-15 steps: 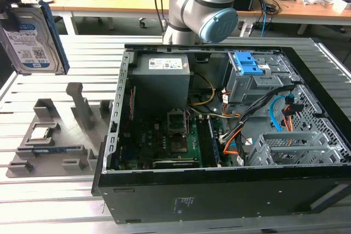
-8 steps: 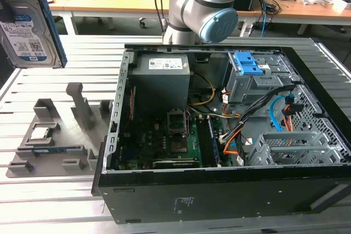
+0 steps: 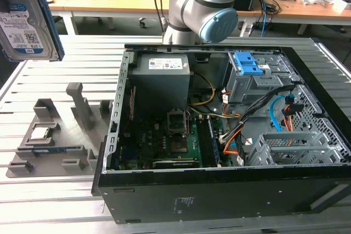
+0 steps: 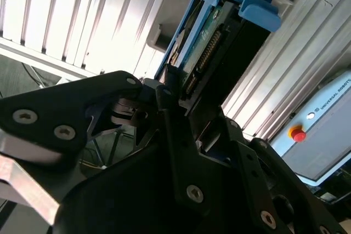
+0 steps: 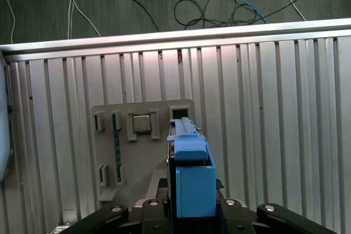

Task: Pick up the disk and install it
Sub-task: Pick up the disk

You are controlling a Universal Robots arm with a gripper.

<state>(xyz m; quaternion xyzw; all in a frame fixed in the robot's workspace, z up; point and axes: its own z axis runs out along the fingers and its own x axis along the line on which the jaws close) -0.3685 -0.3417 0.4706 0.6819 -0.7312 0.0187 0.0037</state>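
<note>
The disk (image 3: 24, 20) hangs high above the table at the exterior view's left, its white-and-blue label facing the camera and its blue bracket along the edge. In the second wrist view the disk (image 4: 219, 42) stands edge-on with its connector row showing, and my gripper (image 4: 181, 108) is shut on its lower end. In the first wrist view the disk (image 5: 192, 173) points away from the camera, blue bracket uppermost, held in my gripper (image 5: 192, 212) above the grey fixture.
An open computer case (image 3: 109, 135) lies on the slotted aluminium table, with a grey drive bay topped by a blue latch (image 3: 249, 69) at its far right. A grey fixture (image 3: 82, 108) left of the case holds a small silver chip (image 3: 39, 133). Orange and blue cables run inside the case.
</note>
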